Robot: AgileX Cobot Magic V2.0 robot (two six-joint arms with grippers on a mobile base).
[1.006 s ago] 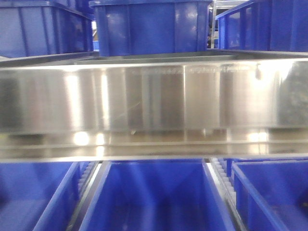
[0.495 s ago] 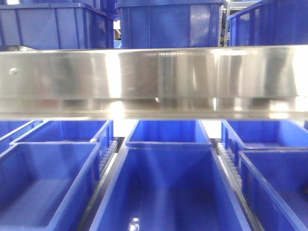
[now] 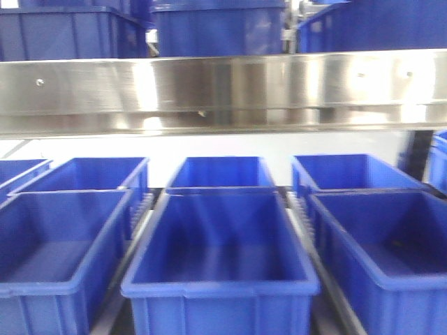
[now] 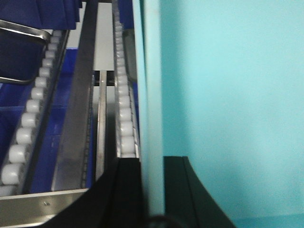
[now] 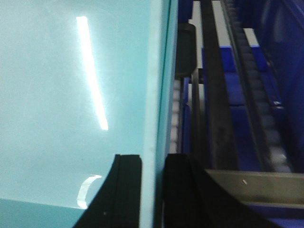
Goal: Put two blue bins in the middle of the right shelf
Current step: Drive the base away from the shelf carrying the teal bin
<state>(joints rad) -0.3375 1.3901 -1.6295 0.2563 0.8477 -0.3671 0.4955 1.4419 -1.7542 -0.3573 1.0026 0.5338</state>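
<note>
Left tool (image 4: 151,164) clamped on pale bin wall (image 4: 228,95), rollers (image 4: 124,118) just beside. Right tool (image 5: 153,161) clamped on bin wall likewise. Front view: blue bins (image 3: 220,258) in two rows, side by side, under steel rail (image 3: 223,91).

The front middle bin (image 3: 216,310) and every bin around it are a plain, saturated blue, and the shelf beam (image 3: 223,91) above them is brushed silver streaked with white glare. Seen from the wrists, the bin wall (image 4: 228,95) looks pale turquoise. The left gripper (image 4: 152,187) and right gripper (image 5: 153,185) are matte black, and the rollers (image 4: 126,128) are white beside a dark grey rail (image 4: 78,118).
</note>
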